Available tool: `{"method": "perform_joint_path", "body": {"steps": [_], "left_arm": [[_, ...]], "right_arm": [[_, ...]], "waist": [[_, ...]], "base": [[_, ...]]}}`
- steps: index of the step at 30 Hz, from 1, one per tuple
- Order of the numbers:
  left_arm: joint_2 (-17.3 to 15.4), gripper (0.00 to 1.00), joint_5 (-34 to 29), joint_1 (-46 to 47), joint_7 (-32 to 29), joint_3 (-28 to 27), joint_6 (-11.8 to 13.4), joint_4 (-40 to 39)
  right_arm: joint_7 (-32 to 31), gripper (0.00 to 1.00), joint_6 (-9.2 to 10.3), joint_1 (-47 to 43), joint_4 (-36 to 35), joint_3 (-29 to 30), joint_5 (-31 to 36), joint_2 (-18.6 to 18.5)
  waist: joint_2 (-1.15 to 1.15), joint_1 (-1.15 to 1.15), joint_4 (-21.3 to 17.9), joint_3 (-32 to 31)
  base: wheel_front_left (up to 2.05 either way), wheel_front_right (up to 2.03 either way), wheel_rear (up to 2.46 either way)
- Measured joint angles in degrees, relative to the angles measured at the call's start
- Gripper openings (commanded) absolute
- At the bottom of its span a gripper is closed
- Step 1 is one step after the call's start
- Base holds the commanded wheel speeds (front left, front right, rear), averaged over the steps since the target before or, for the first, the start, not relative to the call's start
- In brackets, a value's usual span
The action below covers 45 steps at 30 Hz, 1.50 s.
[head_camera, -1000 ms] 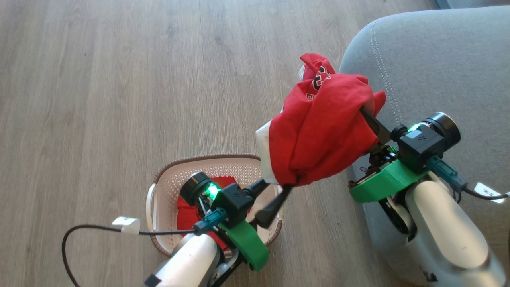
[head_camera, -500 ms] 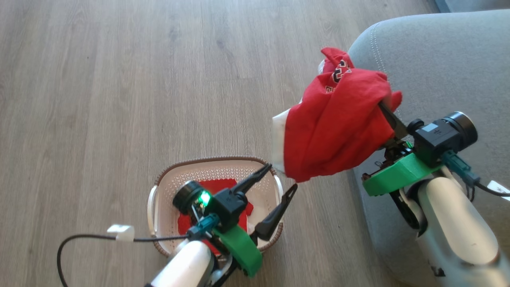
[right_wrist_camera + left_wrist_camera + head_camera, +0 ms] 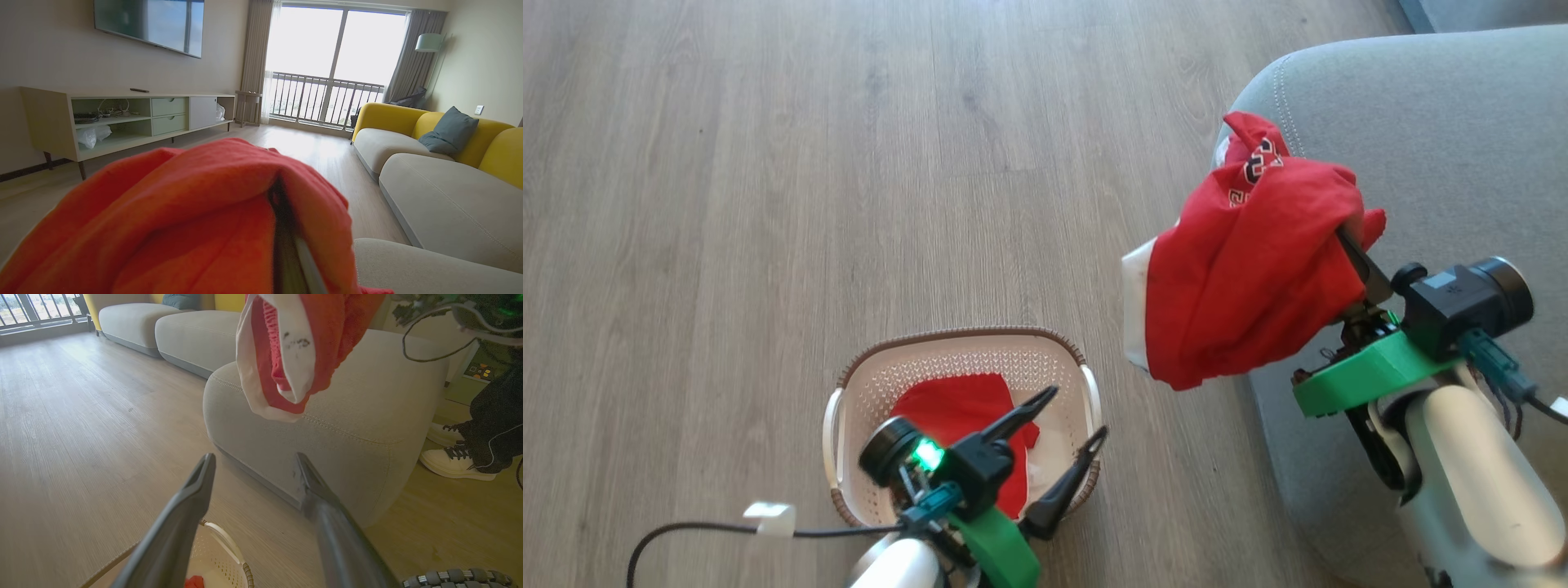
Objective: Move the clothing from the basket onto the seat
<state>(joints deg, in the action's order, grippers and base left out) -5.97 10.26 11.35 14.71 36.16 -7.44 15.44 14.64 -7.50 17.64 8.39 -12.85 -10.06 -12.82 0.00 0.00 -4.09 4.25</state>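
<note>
A red garment (image 3: 1250, 261) with a white trim band hangs bunched from my right gripper (image 3: 1343, 237), which is shut on it at the seat's (image 3: 1437, 147) rounded corner, above the floor edge. In the right wrist view the red garment (image 3: 204, 220) wraps over one dark finger (image 3: 286, 245). A second red garment (image 3: 964, 408) lies flat in the cream basket (image 3: 964, 333) on the floor. My left gripper (image 3: 1078, 411) is open and holds nothing over the basket's right side. In the left wrist view the left gripper (image 3: 254, 459) points at the seat (image 3: 347, 428), with the hanging garment (image 3: 286, 355) above.
Wood floor (image 3: 768, 204) spreads left and ahead of the basket. A person's white shoes (image 3: 453, 463) stand beside the seat's far side. A yellow-backed sofa (image 3: 429, 171) and a low TV cabinet (image 3: 122, 118) line the room.
My right gripper has carried the red garment to the right, up to the seat's corner. My left gripper has drawn back from the garment's lower edge and sits lower over the basket.
</note>
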Motion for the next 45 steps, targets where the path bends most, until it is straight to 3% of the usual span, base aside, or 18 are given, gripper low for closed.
{"method": "perform_joint_path", "body": {"steps": [20,45], "left_arm": [[0.45,1.00,-0.82,-1.97,0.00,-2.85,0.01,0.22],[0.74,1.00,-0.84,-2.31,0.00,-1.82,0.01,-2.21]], "right_arm": [[-0.01,0.00,0.00,-0.92,-0.52,1.25,0.52,0.19],[-0.01,0.00,-0.01,-3.43,-2.36,9.32,1.03,0.60]], "waist": [[0.00,0.00,-2.52,0.10],[0.00,0.00,-23.75,0.98]], "base": [[0.00,0.00,0.00],[0.00,0.00,0.00]]}}
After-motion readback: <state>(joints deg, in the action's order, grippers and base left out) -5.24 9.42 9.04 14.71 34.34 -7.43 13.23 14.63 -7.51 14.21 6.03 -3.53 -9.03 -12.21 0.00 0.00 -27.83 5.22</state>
